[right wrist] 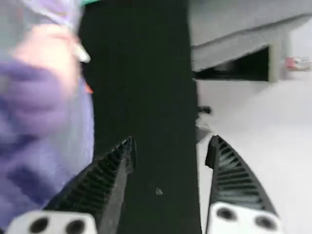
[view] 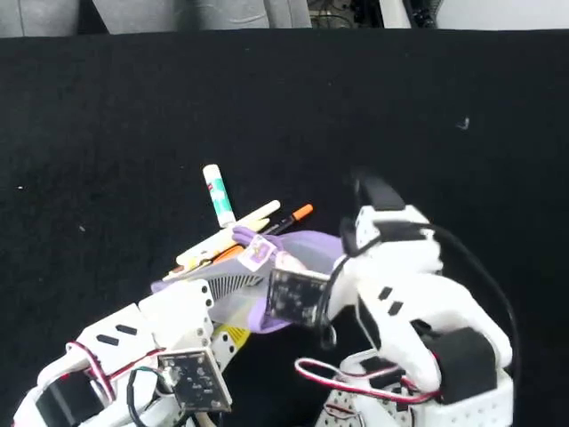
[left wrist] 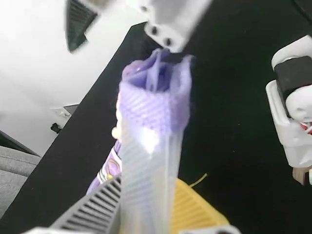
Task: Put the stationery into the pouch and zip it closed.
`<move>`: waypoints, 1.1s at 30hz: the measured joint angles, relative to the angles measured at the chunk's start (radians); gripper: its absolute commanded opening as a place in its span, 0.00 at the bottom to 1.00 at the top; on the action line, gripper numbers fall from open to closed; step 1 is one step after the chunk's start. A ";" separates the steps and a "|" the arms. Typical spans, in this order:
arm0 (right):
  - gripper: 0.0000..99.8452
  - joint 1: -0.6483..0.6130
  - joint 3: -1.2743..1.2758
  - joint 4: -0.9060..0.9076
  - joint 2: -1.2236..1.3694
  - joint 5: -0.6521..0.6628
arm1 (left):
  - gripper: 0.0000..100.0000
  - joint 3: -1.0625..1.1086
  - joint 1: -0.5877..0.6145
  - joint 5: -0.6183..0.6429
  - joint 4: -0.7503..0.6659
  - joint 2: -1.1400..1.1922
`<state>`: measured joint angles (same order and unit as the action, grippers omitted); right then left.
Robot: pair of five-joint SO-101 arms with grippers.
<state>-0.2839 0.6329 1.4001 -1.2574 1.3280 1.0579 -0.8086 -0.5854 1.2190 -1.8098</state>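
Note:
The purple mesh pouch (view: 298, 253) is held up in the air above the table. My left gripper (view: 227, 311) is shut on one end; in its wrist view the pouch (left wrist: 153, 107) runs out from between the grey ribbed finger and the yellow one of the gripper (left wrist: 146, 212). A white glue stick (view: 218, 196), cream pens (view: 227, 236) and an orange marker (view: 298, 213) stick out past the pouch's far side. My right gripper (right wrist: 168, 161) is open with bare black table between its fingers, and the blurred pouch (right wrist: 39, 112) is beside it.
The black table (view: 427, 107) stretches wide beyond the pouch to its far edge. The right arm's white body (view: 409, 294) stands close against the pouch's right side. Part of the other arm (left wrist: 168, 22) is at the pouch's near left end.

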 measured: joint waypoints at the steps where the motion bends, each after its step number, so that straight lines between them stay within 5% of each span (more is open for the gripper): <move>1: 0.26 -0.028 -0.012 0.046 0.003 0.000 | 0.03 0.000 0.000 0.000 0.000 -0.003; 7: 0.26 -0.285 -0.166 0.282 0.000 -0.097 | 0.03 0.000 -0.006 0.000 0.002 -0.012; 16: 0.26 -0.585 -0.296 0.319 -0.002 -0.310 | 0.03 0.009 -0.006 -0.002 0.002 0.002; 33: 0.26 -0.672 -0.133 0.328 -0.005 -0.358 | 0.03 0.028 -0.002 -0.002 0.006 0.008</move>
<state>-0.9559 0.4994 1.7285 -1.2620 0.9705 1.0856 -0.8101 -0.5869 1.2252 -1.8021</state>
